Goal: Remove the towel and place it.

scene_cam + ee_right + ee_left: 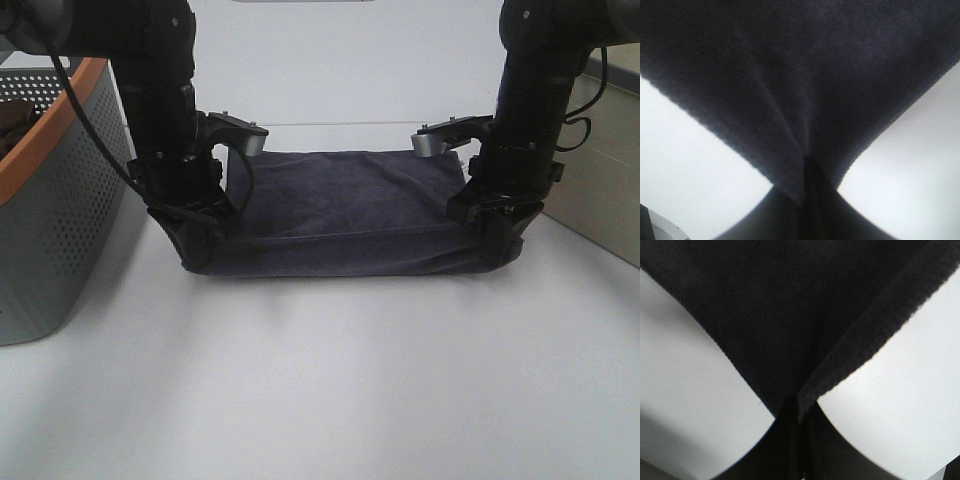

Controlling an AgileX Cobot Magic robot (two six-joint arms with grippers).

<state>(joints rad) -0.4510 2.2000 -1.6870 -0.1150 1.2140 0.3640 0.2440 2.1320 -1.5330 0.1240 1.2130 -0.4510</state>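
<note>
— While the towel (340,205) stretches between the two arms, where does each claw sit?

— At its near corners. The left claw (195,222) is clamped on the left corner and the right claw (495,222) on the right one. In both wrist views the dark cloth gathers into a pinch between closed fingers.

— And the edges?

— The far edge lies straight and flat on the surface (320,390). The near side rolls over into a long fold running from claw to claw, and the underside of that fold meets the surface. Whether the corners themselves are raised off it, I cannot tell. From the left wrist, a stitched hem runs slantwise away from the pinch.

— How much room is there around it?

— Plenty in front, where the white surface spreads wide toward the camera, and more of it shows behind the far edge. The sides are tighter. A grey basket (50,200) with an orange rim stands just beside the left arm, and a pale cabinet (600,180) stands near the right arm. Neither touches the towel.
</note>
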